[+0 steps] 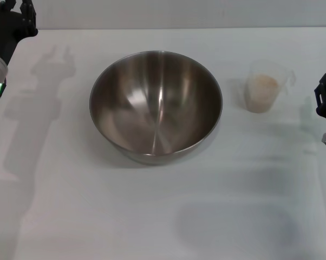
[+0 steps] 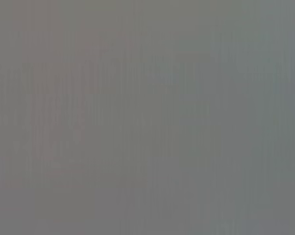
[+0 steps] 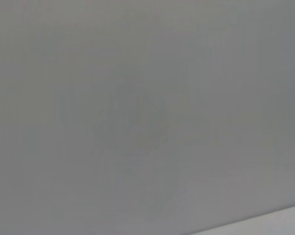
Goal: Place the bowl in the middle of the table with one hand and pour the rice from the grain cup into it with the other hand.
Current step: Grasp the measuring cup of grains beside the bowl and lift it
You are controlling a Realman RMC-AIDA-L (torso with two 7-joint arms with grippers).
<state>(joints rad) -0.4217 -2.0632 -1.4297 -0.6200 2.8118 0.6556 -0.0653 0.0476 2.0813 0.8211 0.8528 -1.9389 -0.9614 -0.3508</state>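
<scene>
bowl upright mid-surface | grain cup holding rice to its right, apart | left gripper far-left corner, right gripper right edge: both empty, left part open, right's opening can't tell

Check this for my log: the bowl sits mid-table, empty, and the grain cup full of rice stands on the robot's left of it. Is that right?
One detail is wrong: the head view shows the grain cup, holding the rice, on the robot's right of the bowl, near the right gripper. The bowl does sit mid-table and is empty.
</scene>
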